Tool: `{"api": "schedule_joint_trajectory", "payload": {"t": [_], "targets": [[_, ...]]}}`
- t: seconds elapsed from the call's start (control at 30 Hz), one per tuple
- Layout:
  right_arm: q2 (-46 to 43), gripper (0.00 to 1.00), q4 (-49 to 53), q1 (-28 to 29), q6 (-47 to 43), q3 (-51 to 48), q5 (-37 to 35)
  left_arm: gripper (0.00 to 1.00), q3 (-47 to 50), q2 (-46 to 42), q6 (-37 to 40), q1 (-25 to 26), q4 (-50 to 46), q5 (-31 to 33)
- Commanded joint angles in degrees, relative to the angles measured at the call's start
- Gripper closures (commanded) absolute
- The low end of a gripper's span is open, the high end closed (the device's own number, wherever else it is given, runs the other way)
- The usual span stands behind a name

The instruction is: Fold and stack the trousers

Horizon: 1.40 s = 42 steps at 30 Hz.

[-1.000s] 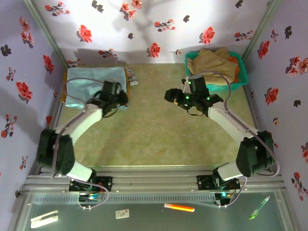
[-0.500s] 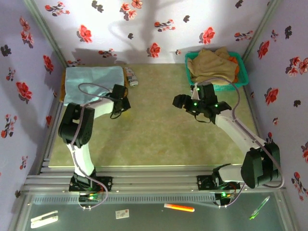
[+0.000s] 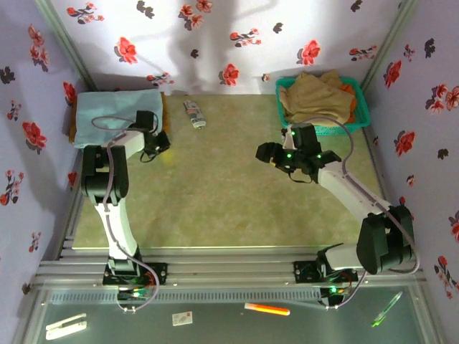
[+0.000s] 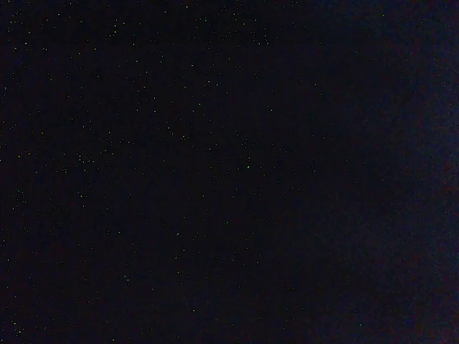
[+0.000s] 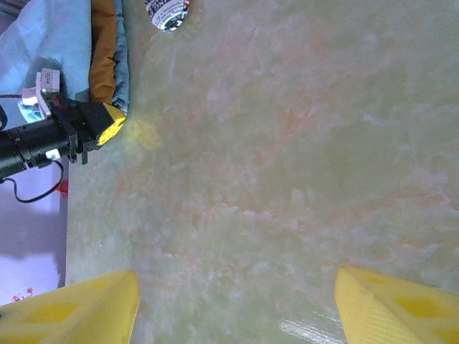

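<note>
While flat, trousers point(image 3: 107, 115) beside left pincer point(image 3: 159, 142)

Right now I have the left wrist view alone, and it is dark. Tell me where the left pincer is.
Observer: The left pincer is by the near right corner of the folded trousers, which lie at the table's far left corner.
Operator: Report what lies under the trousers.
Observer: A mustard-brown layer shows in the stack's edge, under the top blue cloth.
Operator: Give me the right pincer.
Observer: The right pincer is open over bare table, holding nothing.
</note>
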<state>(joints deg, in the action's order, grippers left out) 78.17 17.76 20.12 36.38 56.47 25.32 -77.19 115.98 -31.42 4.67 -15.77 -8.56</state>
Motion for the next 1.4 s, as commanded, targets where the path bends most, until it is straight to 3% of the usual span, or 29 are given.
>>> {"api": "schedule_joint_trajectory", "payload": {"t": [0.0,0.13,0.23,0.4,0.57,0.7,0.97,1.37], "targets": [[0.6,0.27,-1.24,-0.34,-0.33,1.2,0.88,0.99,8.89,-9.48,1.89,1.67,3.12,2.07],[0.87,0.27,-0.87,-0.34,-0.23,1.59,1.13,0.89,22.61,-23.54,-2.68,0.34,7.51,9.02],[1.14,0.27,-0.98,-0.26,0.08,1.91,1.62,0.88,27.63,-30.11,-7.91,-5.03,5.48,16.29],[2.06,0.27,-1.42,0.14,0.52,3.07,2.13,0.92,27.96,-31.73,-13.92,-15.84,5.87,18.74],[3.04,0.26,-0.66,0.18,-0.08,4.21,1.65,1.0,18.77,-22.17,-15.18,-21.77,5.19,18.15],[3.12,0.26,0.65,0.01,-0.97,5.2,0.19,1.0,8.09,-9.61,-14.09,-23.94,2.59,12.73],[3.7,0.25,1.99,-2.66,-2.03,6.81,-0.85,1.0,-13.32,7.89,-5.93,-19.64,-6.84,8.75],[3.48,0.25,2.4,-3.23,-2.25,6.97,-0.48,1.0,-28.97,15.61,-0.4,-16.53,-10.42,7.15]]}}
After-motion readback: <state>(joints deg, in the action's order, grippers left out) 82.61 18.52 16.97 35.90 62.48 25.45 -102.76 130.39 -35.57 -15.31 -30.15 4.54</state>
